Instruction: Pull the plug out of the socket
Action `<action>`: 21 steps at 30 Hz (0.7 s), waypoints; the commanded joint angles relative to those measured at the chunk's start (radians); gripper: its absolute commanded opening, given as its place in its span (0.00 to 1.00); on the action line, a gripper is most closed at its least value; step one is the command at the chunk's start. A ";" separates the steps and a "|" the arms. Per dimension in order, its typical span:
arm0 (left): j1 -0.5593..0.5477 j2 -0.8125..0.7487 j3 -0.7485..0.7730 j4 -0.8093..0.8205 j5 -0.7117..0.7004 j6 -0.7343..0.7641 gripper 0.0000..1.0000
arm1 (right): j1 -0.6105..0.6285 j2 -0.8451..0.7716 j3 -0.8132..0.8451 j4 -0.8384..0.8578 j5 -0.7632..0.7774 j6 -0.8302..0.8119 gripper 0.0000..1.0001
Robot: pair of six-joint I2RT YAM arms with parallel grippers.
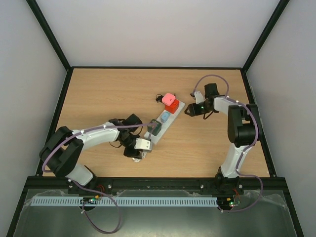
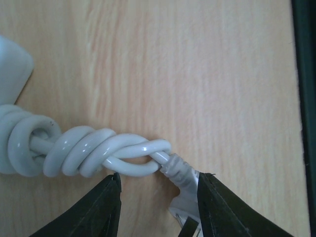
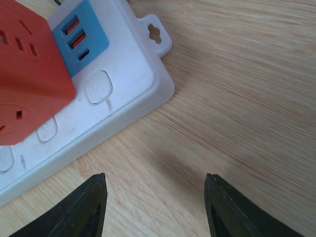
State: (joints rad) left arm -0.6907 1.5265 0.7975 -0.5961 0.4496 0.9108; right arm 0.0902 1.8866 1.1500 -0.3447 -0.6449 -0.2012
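The white socket strip (image 1: pixel 159 129) lies diagonally at the table's middle. A red cube plug (image 1: pixel 172 105) with a pink top sits on its far end, and a dark plug (image 1: pixel 154 127) sits nearer the middle. My right gripper (image 1: pixel 188 111) is open and empty just right of the strip's far end. In the right wrist view the red cube (image 3: pixel 29 69) and the strip's corner (image 3: pixel 133 84) lie ahead of the open gripper (image 3: pixel 155 197). My left gripper (image 1: pixel 134 151) is open at the strip's near end, its jaws on either side of the coiled white cord (image 2: pixel 98 153) and its plug end (image 2: pixel 185 180).
A blue outlet face (image 1: pixel 165 117) sits between the two plugs; in the right wrist view it shows as a blue panel (image 3: pixel 81 37). Black frame rails edge the wooden table (image 1: pixel 98 94). A black rail (image 2: pixel 306 98) runs along the right of the left wrist view.
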 commanded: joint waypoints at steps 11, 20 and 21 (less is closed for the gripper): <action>-0.172 0.036 -0.017 0.068 0.106 -0.085 0.52 | 0.063 0.147 0.147 0.057 -0.074 0.012 0.53; -0.080 -0.035 0.053 -0.010 0.188 -0.068 0.73 | 0.155 0.235 0.217 0.061 -0.130 0.049 0.53; -0.043 -0.038 0.068 -0.036 0.216 -0.056 0.75 | 0.159 0.238 0.219 0.066 -0.135 0.055 0.52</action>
State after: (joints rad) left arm -0.8288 1.5322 0.8062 -0.5552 0.5671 0.8230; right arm 0.2192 2.0808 1.3396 -0.2806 -0.7410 -0.1699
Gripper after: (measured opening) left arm 0.723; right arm 0.527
